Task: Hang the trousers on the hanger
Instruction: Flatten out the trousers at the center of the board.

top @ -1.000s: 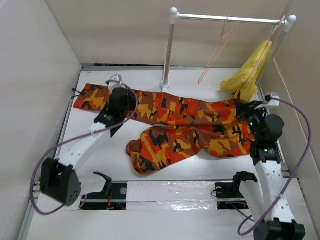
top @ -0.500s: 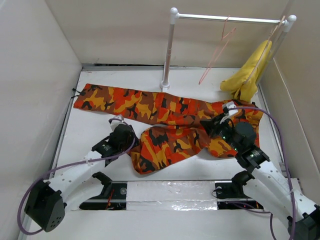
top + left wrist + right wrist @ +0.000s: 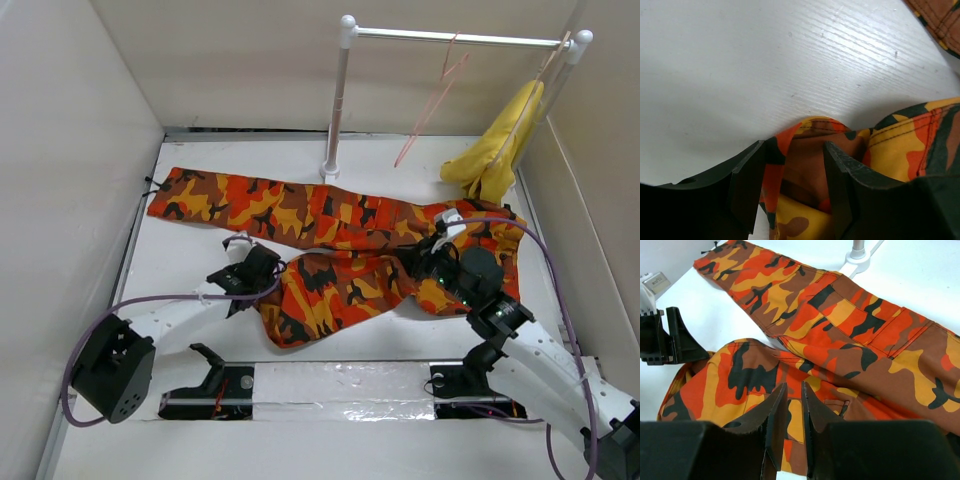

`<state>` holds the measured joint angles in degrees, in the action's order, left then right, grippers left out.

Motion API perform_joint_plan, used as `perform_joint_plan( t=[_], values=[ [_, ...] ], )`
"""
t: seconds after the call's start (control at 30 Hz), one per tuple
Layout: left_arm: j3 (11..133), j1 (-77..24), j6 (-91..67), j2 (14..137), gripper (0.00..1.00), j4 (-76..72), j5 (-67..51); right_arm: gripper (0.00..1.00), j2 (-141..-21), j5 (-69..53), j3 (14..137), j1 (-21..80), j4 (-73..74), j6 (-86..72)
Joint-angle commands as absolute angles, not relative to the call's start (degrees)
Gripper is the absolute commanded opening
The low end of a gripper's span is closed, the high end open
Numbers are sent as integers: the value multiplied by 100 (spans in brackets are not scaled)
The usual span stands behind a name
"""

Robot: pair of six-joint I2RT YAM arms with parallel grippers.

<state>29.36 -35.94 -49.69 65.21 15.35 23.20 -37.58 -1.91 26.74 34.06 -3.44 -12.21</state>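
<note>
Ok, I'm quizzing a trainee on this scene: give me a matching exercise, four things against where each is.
Things:
1 camouflage-print fabric trousers
2 salmon-pink wire hanger
3 plain yellow cloth
4 white rail stand

Places:
A hanging bare on the rail
B spread on the table
C standing at the back
D draped at the rail's right end

Pairs: 1-B; 2-A; 3-D; 4-C

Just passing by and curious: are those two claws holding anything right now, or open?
Left gripper: open, straddling an edge of the trousers, not clamped.
Right gripper: barely open above the trousers, holding nothing.
</note>
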Motion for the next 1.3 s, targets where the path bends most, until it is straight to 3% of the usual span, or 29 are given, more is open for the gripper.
perform_joint_plan(
  t=[0.0,0.07,0.13,0.17,0.23,0.33,0.67,0.8,1.07,1.27],
  values=[
    [2997,-3612,-5168,6653,47,1600,2645,24,-3691,-44,2698,3454,-633,-1125],
    [2980,-3612,-5159,6775,46,1530,2637,24,-3718,-44,2681,3454,-659,-1134],
    [2971,-3612,-5168,6881,34,1486,2628,24,-3744,-44,2681,3454,-677,-1143],
    [2962,-3612,-5185,6951,17,1459,2619,24,-3762,-27,2681,3454,-677,-1143],
    [2953,-3612,-5221,6943,0,1450,2637,24,-3797,-26,2672,3454,-659,-1134],
    [3049,-3612,-5352,6567,0,1686,2882,24,-3806,-26,2646,3454,-650,-1125],
    [4392,-3665,-5669,3299,0,2830,4332,26,-4631,386,1769,3507,-1183,-1906],
    [4869,-3665,-5555,2884,0,2734,4956,26,-4886,677,1486,3507,-1441,-2092],
    [3834,-3718,-6186,1733,0,2022,5633,27,-5291,985,1389,3507,-1380,-2513],
    [3630,-3718,-7257,1819,0,3162,6267,27,-4687,1081,1362,3507,-1038,-2452]
  ],
)
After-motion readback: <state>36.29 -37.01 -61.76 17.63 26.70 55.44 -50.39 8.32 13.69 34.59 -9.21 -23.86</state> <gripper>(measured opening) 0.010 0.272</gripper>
